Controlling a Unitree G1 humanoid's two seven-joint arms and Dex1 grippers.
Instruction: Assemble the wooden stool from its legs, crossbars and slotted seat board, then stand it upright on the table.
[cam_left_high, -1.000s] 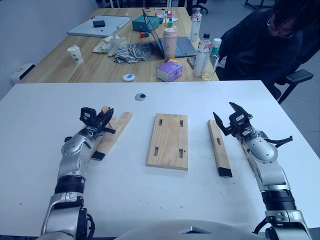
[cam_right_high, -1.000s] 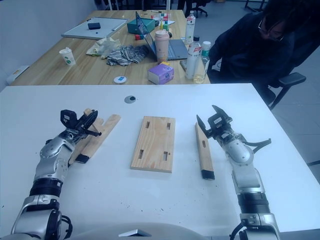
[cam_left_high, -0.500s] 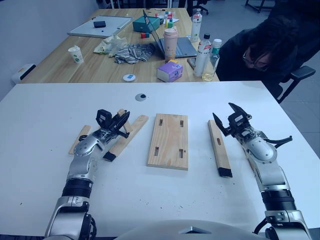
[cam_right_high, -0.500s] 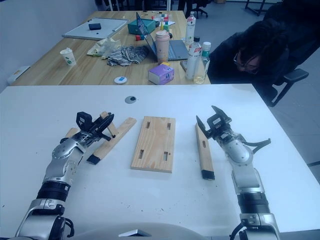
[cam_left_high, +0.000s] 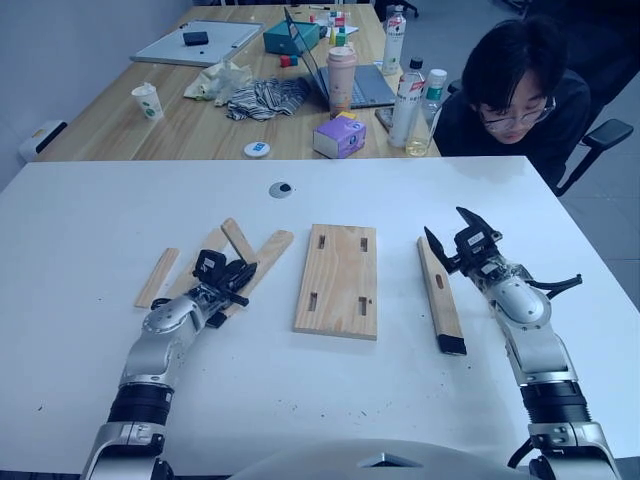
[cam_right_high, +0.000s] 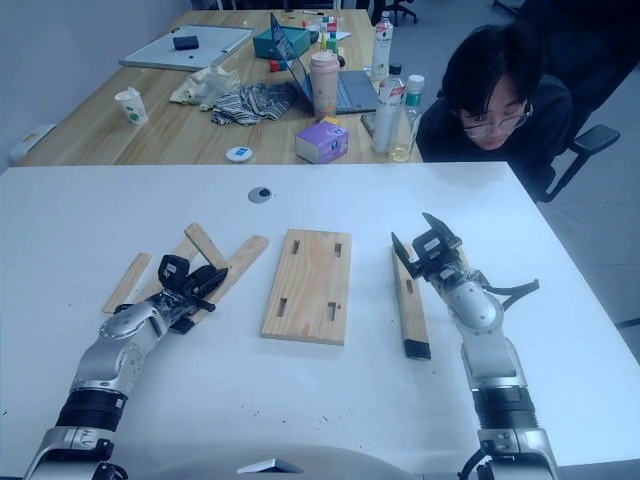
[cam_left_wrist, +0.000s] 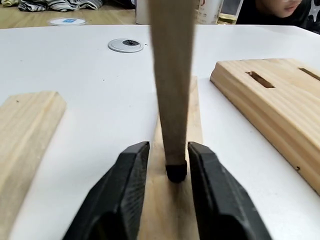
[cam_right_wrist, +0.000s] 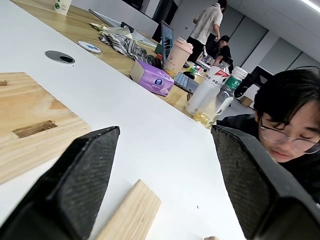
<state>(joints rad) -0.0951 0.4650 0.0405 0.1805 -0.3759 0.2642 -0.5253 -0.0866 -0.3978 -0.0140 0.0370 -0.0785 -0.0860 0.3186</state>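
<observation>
Left end effector (cam_left_high: 232, 280) clamped on dark-capped end of leg (cam_left_high: 265, 250), left of seat board (cam_left_high: 338, 280) mid-counter (cam_left_high: 300, 400); right end effector (cam_left_high: 447, 228) wide open, empty, over 2nd leg (cam_left_high: 441, 300).

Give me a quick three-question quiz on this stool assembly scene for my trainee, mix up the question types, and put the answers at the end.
1. How many slots does the seat board show?
2. True or false: something is already fitted into one of those slots.
3. The right hand is: A) open, beside the far end of a black-footed leg; B) shut on a crossbar; C) resting on top of the seat board.
Key: 1 four; 2 false, all the slots are empty and the board lies flat; 3 A.
</observation>
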